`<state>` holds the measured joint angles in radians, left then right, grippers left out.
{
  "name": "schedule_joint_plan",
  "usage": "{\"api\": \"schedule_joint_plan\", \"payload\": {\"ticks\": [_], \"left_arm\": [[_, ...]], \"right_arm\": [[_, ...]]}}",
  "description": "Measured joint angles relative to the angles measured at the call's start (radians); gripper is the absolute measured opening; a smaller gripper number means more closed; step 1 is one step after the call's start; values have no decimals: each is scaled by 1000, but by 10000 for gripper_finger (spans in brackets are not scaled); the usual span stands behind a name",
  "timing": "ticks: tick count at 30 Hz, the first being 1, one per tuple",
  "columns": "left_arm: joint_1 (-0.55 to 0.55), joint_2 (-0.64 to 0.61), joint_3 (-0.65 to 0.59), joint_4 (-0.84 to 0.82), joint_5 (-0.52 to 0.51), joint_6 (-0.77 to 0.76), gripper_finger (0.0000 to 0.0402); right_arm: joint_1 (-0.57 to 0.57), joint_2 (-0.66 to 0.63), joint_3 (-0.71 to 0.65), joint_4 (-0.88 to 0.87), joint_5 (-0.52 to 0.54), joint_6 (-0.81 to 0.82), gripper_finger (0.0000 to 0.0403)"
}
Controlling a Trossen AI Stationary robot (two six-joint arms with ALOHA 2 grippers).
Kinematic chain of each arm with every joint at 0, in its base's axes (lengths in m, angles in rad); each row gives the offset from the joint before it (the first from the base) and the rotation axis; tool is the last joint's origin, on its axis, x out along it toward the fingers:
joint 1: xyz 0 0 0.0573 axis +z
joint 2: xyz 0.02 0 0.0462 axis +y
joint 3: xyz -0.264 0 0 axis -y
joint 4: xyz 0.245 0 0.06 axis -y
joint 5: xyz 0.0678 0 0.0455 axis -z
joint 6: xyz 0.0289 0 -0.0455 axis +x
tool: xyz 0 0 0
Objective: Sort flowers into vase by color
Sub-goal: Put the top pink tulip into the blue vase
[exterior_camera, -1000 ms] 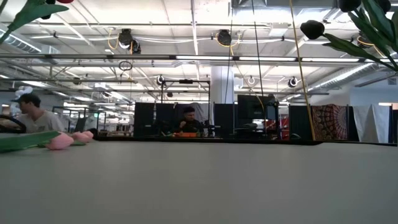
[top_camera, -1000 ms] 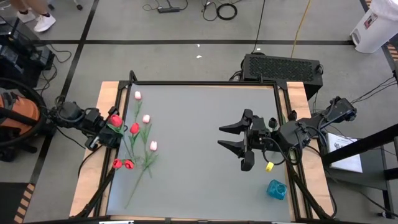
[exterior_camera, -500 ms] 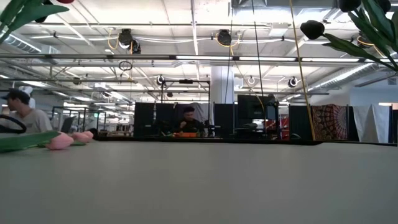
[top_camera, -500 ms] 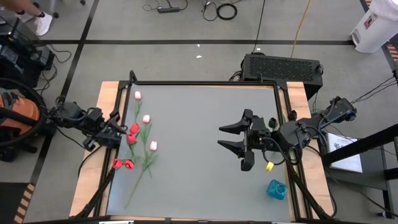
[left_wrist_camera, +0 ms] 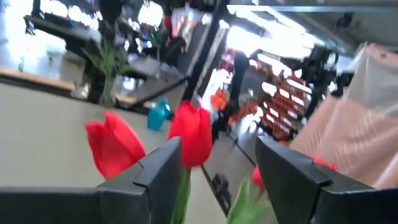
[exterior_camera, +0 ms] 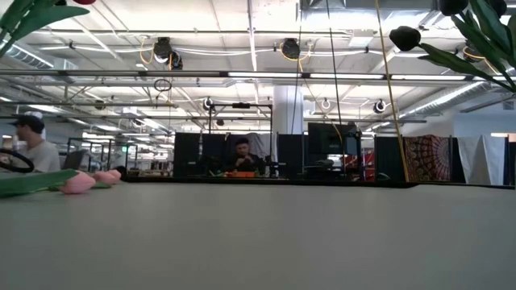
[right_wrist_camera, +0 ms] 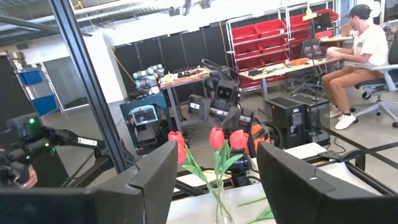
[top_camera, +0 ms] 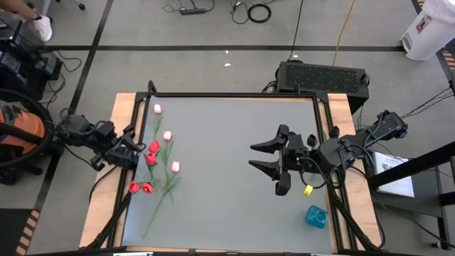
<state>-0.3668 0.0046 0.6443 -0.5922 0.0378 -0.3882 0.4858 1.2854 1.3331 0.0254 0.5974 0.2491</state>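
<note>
Red tulip [top_camera: 153, 146] beside left claw [top_camera: 130, 151]

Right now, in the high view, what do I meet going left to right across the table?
Left gripper at the left edge → flowers lying on the mat → right gripper, open over the mat → small yellow object → teal object.

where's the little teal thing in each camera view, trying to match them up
High view: the teal thing sits near the lower right corner of the table.
Low view: not in it.
Left wrist view: small and far across the table, between two red tulip heads.
Right wrist view: not in it.
Shared landmark: the red tulips at the table's left side, which show up close in the left wrist view.
</note>
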Motion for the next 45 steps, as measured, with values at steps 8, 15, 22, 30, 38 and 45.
{"api": "schedule_joint_plan", "payload": {"ticks": [8,15,22,30,38,45], "left_arm": [[0,0,125,102,-115,1,210],[0,1,178,362,-266,107,210],[0,74,221,412,-518,216,210],[0,337,322,373,-916,406,210],[0,545,544,128,-1308,397,210],[0,654,748,10,-1396,395,203]], "right_arm": [[0,0,0,0,0,0,210],[0,0,0,0,0,0,210],[0,0,0,0,0,0,210],[0,0,0,0,0,0,210],[0,0,0,0,0,0,210],[0,0,0,0,0,0,210]]}}
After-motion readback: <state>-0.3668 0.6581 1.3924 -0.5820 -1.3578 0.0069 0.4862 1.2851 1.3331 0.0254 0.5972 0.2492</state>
